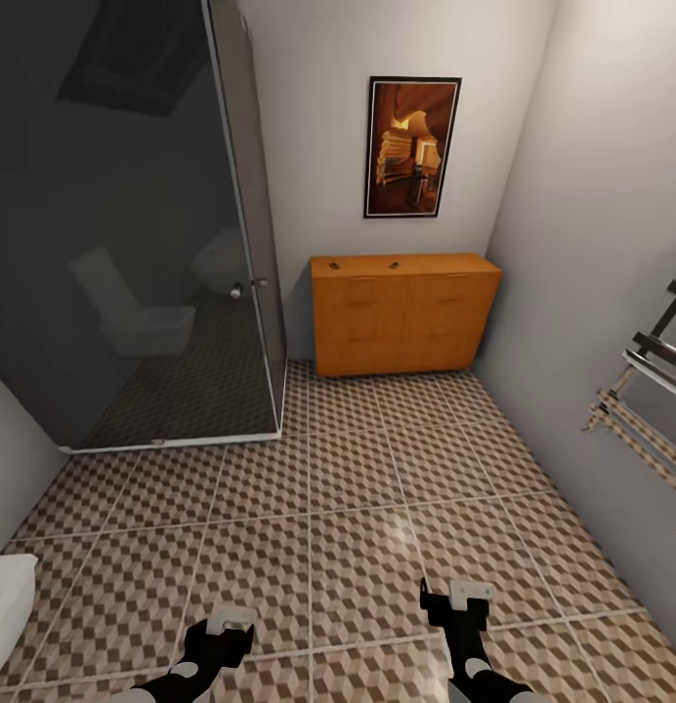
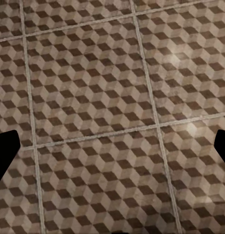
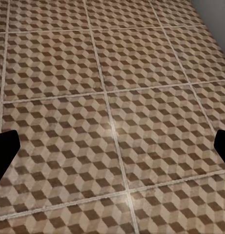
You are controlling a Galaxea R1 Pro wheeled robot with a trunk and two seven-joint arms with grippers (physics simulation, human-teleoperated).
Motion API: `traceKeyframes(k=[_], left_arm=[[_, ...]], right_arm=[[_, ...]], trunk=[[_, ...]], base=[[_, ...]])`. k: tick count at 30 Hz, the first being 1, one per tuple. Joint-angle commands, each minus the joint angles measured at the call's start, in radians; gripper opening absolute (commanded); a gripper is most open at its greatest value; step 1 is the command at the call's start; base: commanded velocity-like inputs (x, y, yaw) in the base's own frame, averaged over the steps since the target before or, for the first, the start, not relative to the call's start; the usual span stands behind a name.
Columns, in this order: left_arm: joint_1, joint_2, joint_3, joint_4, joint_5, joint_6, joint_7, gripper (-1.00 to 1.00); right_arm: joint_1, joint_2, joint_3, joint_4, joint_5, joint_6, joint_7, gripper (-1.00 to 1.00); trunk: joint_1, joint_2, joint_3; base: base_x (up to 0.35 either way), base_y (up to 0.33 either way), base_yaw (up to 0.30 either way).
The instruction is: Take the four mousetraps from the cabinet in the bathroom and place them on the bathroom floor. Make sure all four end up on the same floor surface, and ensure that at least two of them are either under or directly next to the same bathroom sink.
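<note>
From the middle of the bathroom, the cabinet (image 1: 404,312) stands against the far wall, an orange-brown wooden dresser with two columns of drawers, all of them looking closed. On its flat top are two small dark specks, one toward the left end (image 1: 334,265) and one near the middle (image 1: 394,264); they are too small to say for certain whether they are mousetraps. Above the cabinet hangs a framed picture (image 1: 412,146) in warm orange tones.

The bathroom floor (image 1: 358,488) stretches between the robot and the cabinet, large tiles printed with a brown, beige and white cube pattern.

To the left rises a dark glass shower enclosure (image 1: 133,225), its smoked panel giving a faint sight of a toilet. On the right wall is a chrome towel rail (image 1: 651,391). At the lower left corner a white edge of some fixture (image 1: 8,605) pokes in, though I cannot tell what it is.

Both arms hang low over the tiles. The left claw (image 1: 228,625) and the right claw (image 1: 457,598) are each well short of the cabinet. In the wrist views the left claw's fingertips (image 2: 5,156) and the right claw's fingertips (image 3: 5,156) sit far apart at the edges, so both claws are released and grasp nothing, with only patterned floor between them.
</note>
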Motion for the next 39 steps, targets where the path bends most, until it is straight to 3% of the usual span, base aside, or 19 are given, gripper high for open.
traceKeyframes(k=[1, 11, 39], left_arm=[[-0.002, -0.001, -0.009, 0.005, 0.009, -0.007, 0.001, 1.0], [-0.002, -0.001, -0.009, 0.005, 0.009, -0.007, 0.001, 1.0], [-0.002, -0.001, -0.009, 0.005, 0.009, -0.007, 0.003, 1.0]], right_arm=[[-0.001, 0.0, 0.009, 0.001, -0.007, -0.003, -0.004, 1.0], [-0.001, 0.0, 0.009, 0.001, -0.007, -0.003, -0.004, 1.0], [-0.001, 0.001, 0.009, 0.001, -0.007, -0.002, -0.004, 1.0]], trunk=[[0.001, -0.002, 0.0], [0.001, -0.002, 0.009], [0.001, -0.002, 0.009]], base=[[0.0, 0.0, 0.0], [0.109, -0.021, 0.0], [0.287, -0.135, 0.002]])
